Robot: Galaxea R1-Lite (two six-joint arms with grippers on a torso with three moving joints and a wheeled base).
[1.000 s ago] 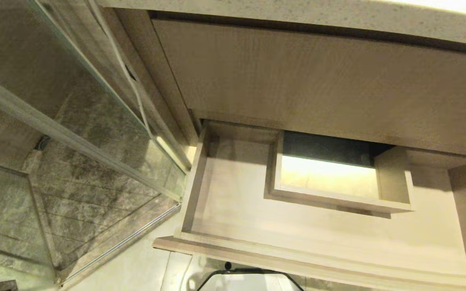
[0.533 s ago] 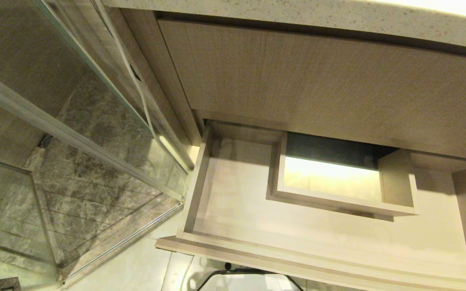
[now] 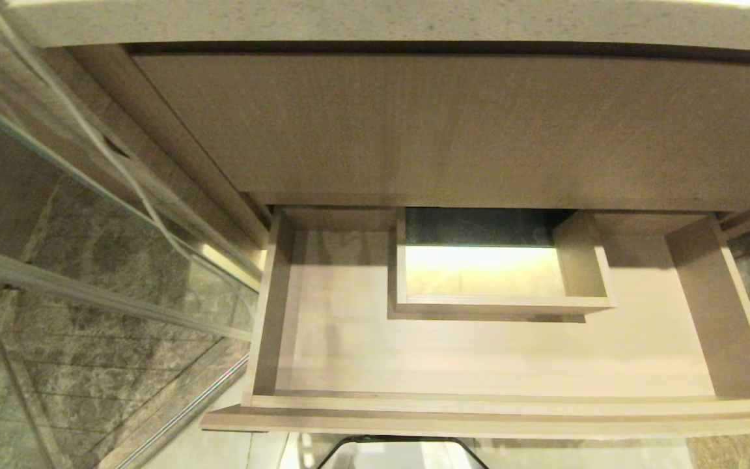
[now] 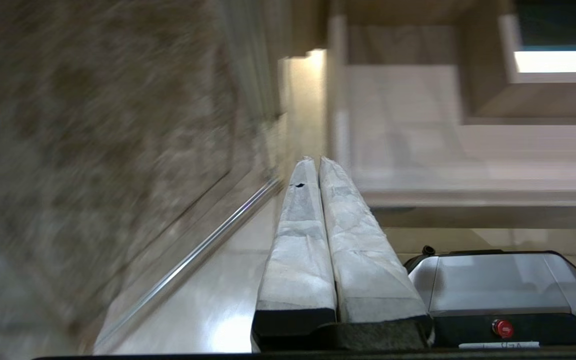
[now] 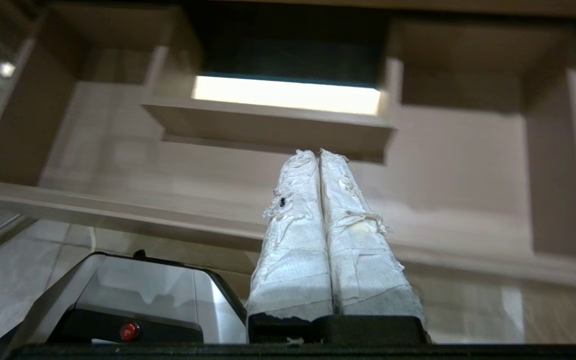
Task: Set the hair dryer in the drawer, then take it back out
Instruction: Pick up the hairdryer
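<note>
Drawer pulled open and bare, both claws closed on nothing.

Nearest, the left gripper (image 4: pixel 315 161) and right gripper (image 5: pixel 316 152) hang low by the robot's base (image 5: pixel 143 295), tape-wrapped fingers pressed together. Beyond, the drawer (image 3: pixel 479 407) is shallow, matte light wood-grain, with a boxed cut-out (image 3: pixel 499 303) against its back edge. The hair dryer is in no view, so I judge neither step confirmable.

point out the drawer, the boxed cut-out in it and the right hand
drawer (image 3: pixel 479 420), head view, on its front rail
cut-out (image 3: pixel 502 301), head view, on its near wall
right hand (image 5: pixel 318 154), right wrist view, at the shut fingertips
</note>
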